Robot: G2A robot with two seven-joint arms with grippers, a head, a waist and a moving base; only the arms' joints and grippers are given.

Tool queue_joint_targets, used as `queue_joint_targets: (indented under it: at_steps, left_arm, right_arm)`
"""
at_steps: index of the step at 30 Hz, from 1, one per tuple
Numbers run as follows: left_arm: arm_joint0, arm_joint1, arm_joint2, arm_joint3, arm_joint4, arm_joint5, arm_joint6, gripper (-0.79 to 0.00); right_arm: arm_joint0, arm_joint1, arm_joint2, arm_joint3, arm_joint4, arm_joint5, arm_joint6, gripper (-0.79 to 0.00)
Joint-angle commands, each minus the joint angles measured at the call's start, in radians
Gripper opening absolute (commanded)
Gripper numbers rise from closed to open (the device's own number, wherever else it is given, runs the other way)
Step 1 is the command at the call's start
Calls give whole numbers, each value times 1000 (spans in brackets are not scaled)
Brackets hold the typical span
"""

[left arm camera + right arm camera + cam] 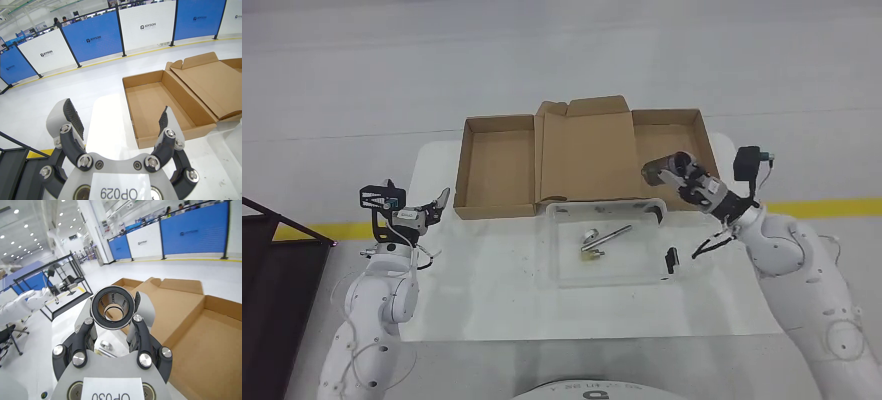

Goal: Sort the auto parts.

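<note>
- Gripping a metal sleeve (113, 324) across its round outer wall, the right gripper (114, 306) is clenched on it, apparently above the right compartment of the cardboard box (674, 135).
- The sleeve looks stiff, smooth and fairly heavy. Side pressure from the ribbed pads (138, 299) suits it, though it may roll once set down.
- The left gripper (118, 109) hangs released, near the box's left compartment.

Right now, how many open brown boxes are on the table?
2. The left box lies at the far edge of the table near the left gripper; the right box lies under the right gripper, which holds a ring-shaped part. A flat flap lies between them.
</note>
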Motion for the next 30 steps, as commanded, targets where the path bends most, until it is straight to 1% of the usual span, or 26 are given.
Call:
queue_joint_targets:
  at_steps: [1,5,7,10,12,15,20,28,29,30]
  left_arm:
    - [0,0,0,0,0,0,0,0]
    - [0,0,0,0,0,0,0,0]
    - [0,0,0,0,0,0,0,0]
    - [0,0,0,0,0,0,0,0]
    - [0,0,0,0,0,0,0,0]
    - [0,0,0,0,0,0,0,0]
    - [0,0,0,0,0,0,0,0]
    - [0,0,0,0,0,0,0,0]
    - [0,0,0,0,0,0,0,0]
    - [0,0,0,0,0,0,0,0]
  right_arm:
    - [1,1,32,40,-9,32,-24,-785]
    - [7,1,61,114,5,52,-53,-785]
    - [23,0,59,161,2,73,-41,-785]
    - [67,-5,27,241,-21,126,7,-785]
    - [102,-9,-3,297,-23,158,61,-785]
    - [152,-14,-38,359,-34,184,114,-785]
    - [203,-20,-72,418,-76,202,139,-785]
    - [262,-28,-107,475,-134,227,139,-785]
    - [272,-29,-113,486,-146,231,142,-770]
    - [284,-30,-120,498,-165,235,141,-720]
